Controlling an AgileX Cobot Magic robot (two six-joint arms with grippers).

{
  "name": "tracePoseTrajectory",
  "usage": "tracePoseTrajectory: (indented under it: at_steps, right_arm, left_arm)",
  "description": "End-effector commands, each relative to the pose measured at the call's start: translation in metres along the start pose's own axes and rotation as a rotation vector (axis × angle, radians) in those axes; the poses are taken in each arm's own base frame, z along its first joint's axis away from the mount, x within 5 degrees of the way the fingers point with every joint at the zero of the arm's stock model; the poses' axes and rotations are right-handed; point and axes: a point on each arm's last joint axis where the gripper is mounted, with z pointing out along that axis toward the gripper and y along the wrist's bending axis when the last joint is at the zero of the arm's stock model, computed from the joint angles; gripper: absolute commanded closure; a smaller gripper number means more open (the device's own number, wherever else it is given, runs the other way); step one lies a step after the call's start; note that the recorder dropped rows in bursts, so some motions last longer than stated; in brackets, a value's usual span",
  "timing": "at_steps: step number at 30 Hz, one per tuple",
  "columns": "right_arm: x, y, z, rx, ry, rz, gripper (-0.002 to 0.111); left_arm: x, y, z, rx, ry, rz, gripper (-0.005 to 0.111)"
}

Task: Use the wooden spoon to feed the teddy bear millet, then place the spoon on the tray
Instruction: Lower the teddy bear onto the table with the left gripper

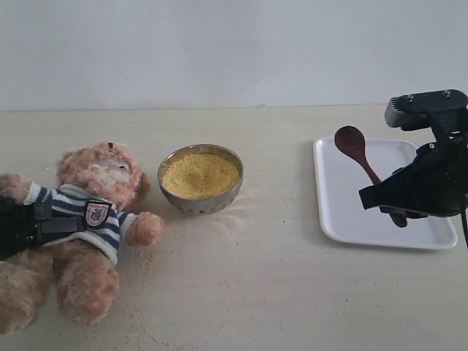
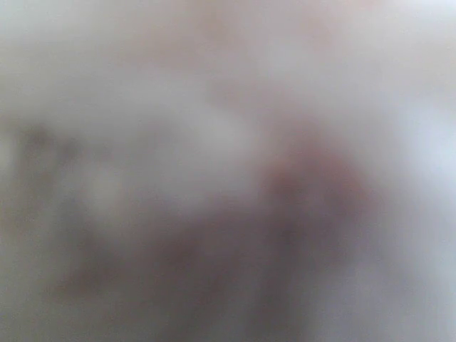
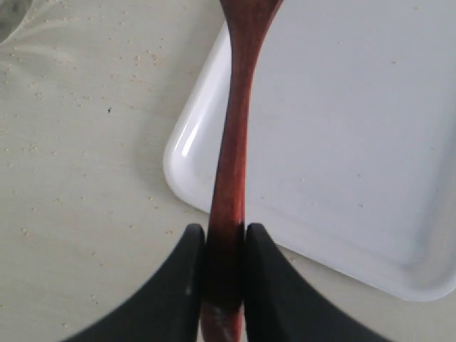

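Slim reddish-brown wooden spoon (image 3: 234, 142) is pinched at the handle by right gripper (image 3: 224, 239), over flat white tray (image 1: 344, 219). Round steel bowl (image 1: 201, 207) of yellow millet (image 1: 199, 175) stands between tray and fluffy brown teddy bear (image 1: 95, 175). On the bear's torso, left gripper (image 1: 22, 223): jaw state cannot be told.

Lettering on the badge (image 1: 96, 213) of the teddy bear (image 1: 80, 252) is illegible.

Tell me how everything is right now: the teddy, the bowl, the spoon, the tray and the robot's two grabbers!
teddy bear: lying on its back on the table.
bowl: upright, full of millet.
wooden spoon: pinched by its handle, partly over the tray, looks empty.
tray: flat on the table, nearly bare.
right gripper: shut on the wooden spoon.
left gripper: at the teddy bear's side; open or shut, cannot tell.
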Motion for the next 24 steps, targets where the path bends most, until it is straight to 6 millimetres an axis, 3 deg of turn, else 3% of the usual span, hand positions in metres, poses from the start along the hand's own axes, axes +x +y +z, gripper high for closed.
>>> tracePoseTrajectory:
  at_steps: [1, 3, 6, 7, 9, 16, 21, 24]
  right_arm:
    - [-0.0011, -0.0011, -0.0007, 0.002, -0.007, -0.002, 0.108]
    - [-0.0009, -0.0010, -0.0007, 0.001, -0.005, -0.002, 0.108]
    - [-0.0009, -0.0010, -0.0007, 0.001, -0.005, -0.002, 0.108]
    - [-0.0007, -0.0009, -0.0007, 0.000, -0.003, -0.002, 0.108]
    - [-0.0007, -0.0009, -0.0007, 0.000, -0.003, -0.002, 0.108]
    - [-0.0006, -0.0007, -0.0007, -0.002, -0.002, 0.002, 0.108]
    - [-0.0005, -0.0005, -0.0007, -0.004, 0.000, 0.006, 0.108]
    - [-0.0007, 0.0000, -0.0007, -0.009, -0.002, 0.020, 0.108]
  left_arm:
    - [-0.0025, -0.0024, 0.0003, 0.014, -0.013, 0.007, 0.102]
    - [-0.0025, -0.0024, 0.0003, 0.014, -0.013, 0.007, 0.096]
    - [-0.0025, -0.0026, 0.0003, 0.016, -0.014, 0.007, 0.069]
    - [-0.0027, -0.0032, 0.0002, 0.023, -0.015, 0.007, 0.051]
    - [-0.0027, -0.0033, 0.0002, 0.024, -0.015, 0.007, 0.037]
    - [-0.0029, -0.0042, 0.0002, 0.034, -0.018, 0.007, 0.031]
    - [-0.0030, -0.0047, 0.0002, 0.041, -0.017, -0.067, 0.009]
    - [-0.0015, -0.0082, 0.0000, 0.078, 0.005, -0.039, 0.002]
